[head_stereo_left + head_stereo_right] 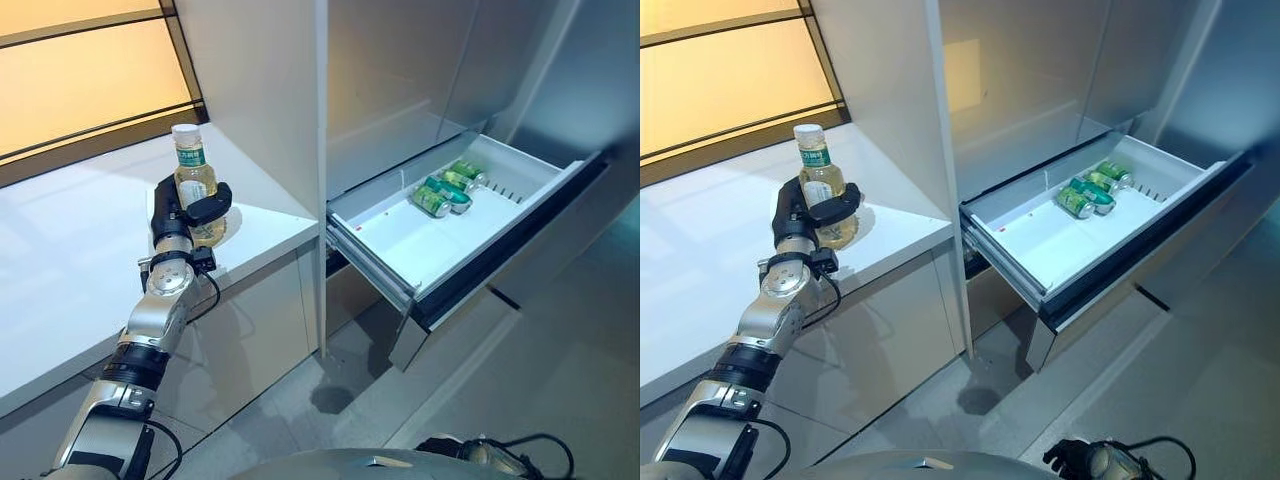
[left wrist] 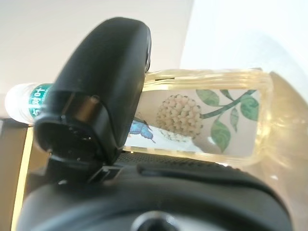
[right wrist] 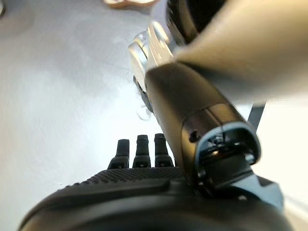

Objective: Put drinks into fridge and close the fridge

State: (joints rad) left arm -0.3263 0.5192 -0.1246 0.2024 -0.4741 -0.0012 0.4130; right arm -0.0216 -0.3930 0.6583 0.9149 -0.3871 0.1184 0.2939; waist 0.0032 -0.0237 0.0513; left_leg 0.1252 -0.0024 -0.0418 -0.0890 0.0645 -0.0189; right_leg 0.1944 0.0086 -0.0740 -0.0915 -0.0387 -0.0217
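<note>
A clear bottle (image 1: 190, 160) of pale yellow drink, with a white cap and green label, stands upright near the right corner of the white counter (image 1: 70, 260). My left hand (image 1: 186, 214) is shut on the bottle's lower half, thumb across its front. In the left wrist view the thumb (image 2: 96, 86) lies over the bottle (image 2: 207, 115). The fridge drawer (image 1: 400, 245) is pulled open to the right, lower than the counter. Green cans (image 1: 445, 190) lie at its far end. My right hand (image 1: 1080, 460) hangs low by the floor, fingers (image 3: 142, 149) relaxed and holding nothing.
A tall grey fridge panel (image 1: 260, 100) rises between the counter and the drawer. The near part of the drawer floor is bare white. A window (image 1: 80, 80) runs behind the counter. Grey floor (image 1: 560, 380) lies below the drawer.
</note>
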